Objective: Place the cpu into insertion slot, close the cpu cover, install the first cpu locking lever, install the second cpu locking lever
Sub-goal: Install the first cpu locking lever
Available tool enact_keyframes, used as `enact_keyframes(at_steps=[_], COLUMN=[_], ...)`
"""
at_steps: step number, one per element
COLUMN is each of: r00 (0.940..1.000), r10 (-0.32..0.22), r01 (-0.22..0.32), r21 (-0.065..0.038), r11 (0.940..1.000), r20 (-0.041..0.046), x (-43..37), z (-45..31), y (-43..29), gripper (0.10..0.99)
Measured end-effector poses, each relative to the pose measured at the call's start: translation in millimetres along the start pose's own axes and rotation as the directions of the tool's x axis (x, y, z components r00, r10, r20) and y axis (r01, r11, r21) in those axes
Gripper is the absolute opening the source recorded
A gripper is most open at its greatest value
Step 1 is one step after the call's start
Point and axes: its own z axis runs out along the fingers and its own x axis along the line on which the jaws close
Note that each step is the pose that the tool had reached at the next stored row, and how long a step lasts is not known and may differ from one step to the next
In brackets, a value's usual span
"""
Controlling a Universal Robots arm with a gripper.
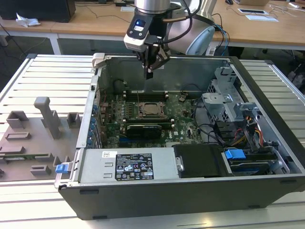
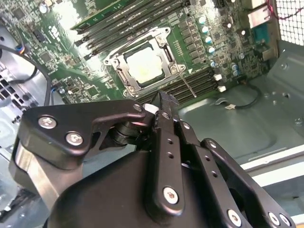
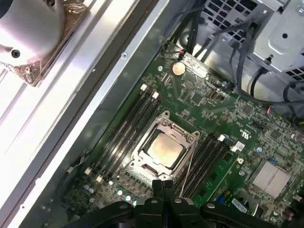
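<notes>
The cpu [image 3: 165,148] lies flat in the socket on the green motherboard, its pale metal top showing through the window of the cpu cover [image 3: 186,137]. The cover lies down flat around the chip in both wrist views, cpu [image 2: 145,64] and cover [image 2: 124,76]. A thin locking lever [image 3: 188,167] runs along one side of the socket, and its rod [image 2: 190,88] juts out past the corner. My gripper [image 1: 149,72] hangs well above the socket [image 1: 151,109], shut with its fingers pressed together and nothing between them. Its tip [image 2: 164,98] [image 3: 162,183] points at the socket's edge.
The socket sits deep in an open computer case [image 1: 267,86] with metal walls all round. Memory slots [image 3: 124,124] flank the socket. A drive cage [image 1: 228,102] with cables stands at the exterior view's right, a power supply [image 1: 128,164] in front. A grey fixture tray [image 1: 33,138] lies outside the case.
</notes>
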Motion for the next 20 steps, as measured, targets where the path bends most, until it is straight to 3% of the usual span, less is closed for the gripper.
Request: enact_keyframes(at_steps=[9,15,17,20], r00=[0.9941,0.9682,0.9621,0.9476], r10=[-0.109,-0.250,-0.273,-0.319], r01=[0.109,0.250,0.273,0.319], r21=[0.000,-0.001,-0.001,-0.001], r11=[0.9941,0.9682,0.9621,0.9476], r20=[-0.0010,-0.0022,-0.0024,-0.0028], x=[0.0,0.0,0.0,0.0], z=[0.0,0.0,0.0,0.0], y=[0.0,0.0,0.0,0.0], gripper=[0.106,0.106,0.106,0.106])
